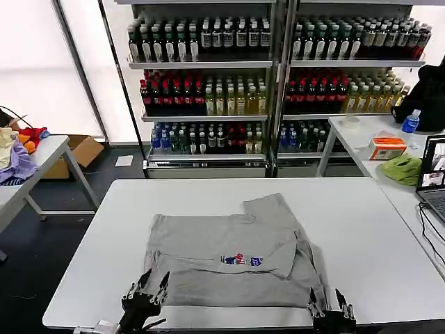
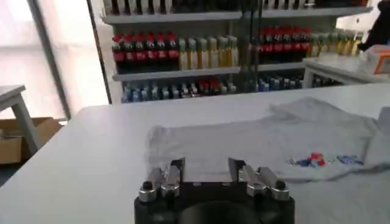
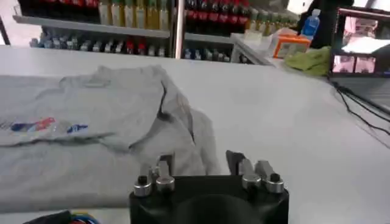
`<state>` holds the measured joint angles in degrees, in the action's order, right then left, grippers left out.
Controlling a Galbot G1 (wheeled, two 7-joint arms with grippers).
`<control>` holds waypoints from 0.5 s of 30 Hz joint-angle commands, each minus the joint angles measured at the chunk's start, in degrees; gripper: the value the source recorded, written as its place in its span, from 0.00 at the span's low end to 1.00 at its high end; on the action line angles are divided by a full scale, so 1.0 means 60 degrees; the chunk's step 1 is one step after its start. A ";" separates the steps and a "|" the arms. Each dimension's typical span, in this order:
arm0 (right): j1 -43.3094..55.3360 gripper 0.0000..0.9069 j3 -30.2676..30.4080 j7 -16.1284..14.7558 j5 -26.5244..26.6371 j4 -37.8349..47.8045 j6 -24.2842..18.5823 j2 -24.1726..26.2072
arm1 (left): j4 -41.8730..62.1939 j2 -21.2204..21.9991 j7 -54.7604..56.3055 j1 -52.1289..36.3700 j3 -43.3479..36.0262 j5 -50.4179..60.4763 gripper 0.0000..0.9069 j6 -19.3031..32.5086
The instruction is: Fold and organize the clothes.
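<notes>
A light grey T-shirt (image 1: 229, 261) lies partly folded on the white table (image 1: 361, 229), its small red and blue chest print (image 1: 241, 260) facing up. One sleeve sticks out toward the far right. My left gripper (image 1: 154, 282) hovers open at the shirt's near left corner; the wrist view shows its jaws apart over the shirt's (image 2: 268, 143) hem. Over the near right corner my right gripper (image 1: 329, 298) stands open, and the shirt (image 3: 103, 128) lies just ahead of its empty jaws (image 3: 199, 161).
Shelves of bottles (image 1: 208, 90) stand behind the table. A side table at right carries a lime-green cloth (image 1: 402, 168), an orange box (image 1: 386, 147) and a laptop (image 1: 432, 174). Coloured fabrics (image 1: 15, 156) lie on a table at left, with a cardboard box (image 1: 76, 154) on the floor nearby.
</notes>
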<state>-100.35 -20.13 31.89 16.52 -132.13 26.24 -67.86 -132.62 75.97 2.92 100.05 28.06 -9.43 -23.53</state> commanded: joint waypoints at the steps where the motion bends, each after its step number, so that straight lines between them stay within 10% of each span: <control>1: 0.1866 1.00 0.0016 -0.0354 -0.0135 0.1463 0.0400 -0.0187 | 0.0640 -0.0064 -0.0046 -0.1191 0.0242 -0.0626 1.00 -0.0207; 15: 0.4777 1.00 0.0512 -0.0346 0.0145 0.2907 0.1162 -0.0137 | 0.1441 -0.0273 -0.0118 -0.2166 0.0279 -0.0902 1.00 -0.0500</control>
<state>-82.48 -18.20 30.22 17.20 -120.79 31.20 -68.48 -126.82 74.61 2.29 91.16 29.61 -13.67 -25.97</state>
